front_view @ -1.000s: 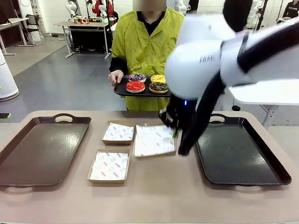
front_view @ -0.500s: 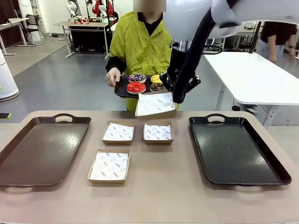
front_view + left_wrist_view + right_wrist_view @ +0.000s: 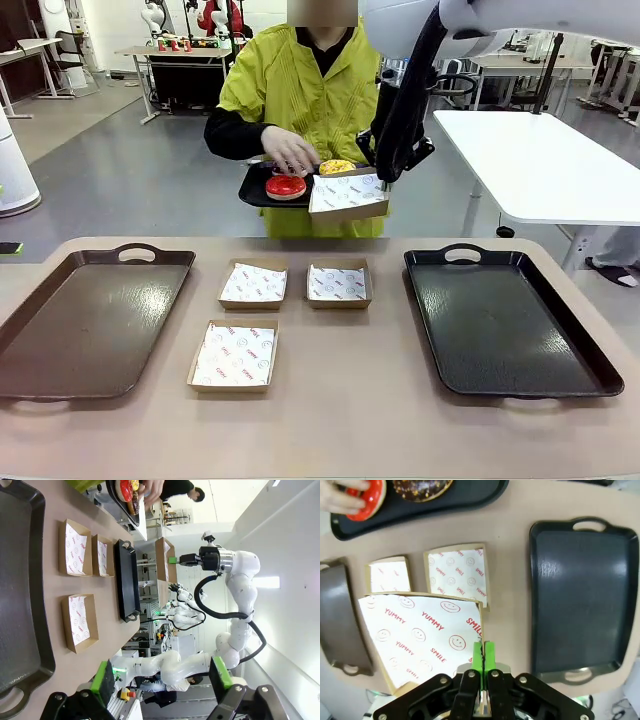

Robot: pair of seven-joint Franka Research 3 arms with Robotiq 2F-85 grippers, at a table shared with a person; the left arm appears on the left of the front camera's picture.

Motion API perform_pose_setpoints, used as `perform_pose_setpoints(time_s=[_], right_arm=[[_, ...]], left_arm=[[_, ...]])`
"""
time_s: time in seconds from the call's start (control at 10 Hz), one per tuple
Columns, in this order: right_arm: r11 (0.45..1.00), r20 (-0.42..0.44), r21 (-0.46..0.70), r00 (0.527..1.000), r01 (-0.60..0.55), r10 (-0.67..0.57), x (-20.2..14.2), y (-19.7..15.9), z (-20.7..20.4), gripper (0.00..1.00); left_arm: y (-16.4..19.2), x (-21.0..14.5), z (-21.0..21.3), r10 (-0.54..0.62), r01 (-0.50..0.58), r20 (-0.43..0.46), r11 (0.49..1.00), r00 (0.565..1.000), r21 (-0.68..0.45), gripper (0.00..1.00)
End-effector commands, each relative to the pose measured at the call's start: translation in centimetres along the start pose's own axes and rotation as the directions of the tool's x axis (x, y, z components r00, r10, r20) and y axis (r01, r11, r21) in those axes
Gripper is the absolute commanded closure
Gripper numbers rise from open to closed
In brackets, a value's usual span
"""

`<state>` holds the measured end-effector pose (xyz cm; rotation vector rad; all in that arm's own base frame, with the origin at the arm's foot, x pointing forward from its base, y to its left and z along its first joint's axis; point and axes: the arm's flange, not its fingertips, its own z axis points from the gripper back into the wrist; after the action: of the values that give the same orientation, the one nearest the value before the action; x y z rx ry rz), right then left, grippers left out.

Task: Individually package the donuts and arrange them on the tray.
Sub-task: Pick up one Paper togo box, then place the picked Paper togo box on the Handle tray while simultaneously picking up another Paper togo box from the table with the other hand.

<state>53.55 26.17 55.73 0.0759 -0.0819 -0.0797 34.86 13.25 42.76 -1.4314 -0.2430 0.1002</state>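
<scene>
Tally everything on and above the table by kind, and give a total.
Cardboard boxes: 4, three on the table, one in the right gripper
Large trays: 2
Small black tray: 1
Donuts in view: 3, red, yellow, chocolate
Total: 10

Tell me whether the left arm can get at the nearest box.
Probably yes: the left gripper is open, the box lies uncovered, and the right gripper holds another box up by the person.

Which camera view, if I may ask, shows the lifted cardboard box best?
The right wrist view: the box is close, its liner print readable, the right claw shut on its edge. The front view shows it raised beside the person's tray; the left wrist view, small and edge-on.
</scene>
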Motion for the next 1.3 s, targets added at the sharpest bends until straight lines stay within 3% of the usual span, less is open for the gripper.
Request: perform_pose_setpoints(time_s=[0.0,1.2], right_arm=[[1.0,0.002,-0.001,1.0,0.005,-0.005,-0.78,0.47,0.22,1.0],[1.0,0.002,-0.001,1.0,0.005,-0.005,-0.78,0.47,0.22,1.0]], left_arm=[[-0.22,0.05,0.06,-0.006,0.006,0.009,1.0,1.0,-0.019,0.0],[-0.22,0.05,0.06,-0.006,0.006,0.009,1.0,1.0,-0.019,0.0]])
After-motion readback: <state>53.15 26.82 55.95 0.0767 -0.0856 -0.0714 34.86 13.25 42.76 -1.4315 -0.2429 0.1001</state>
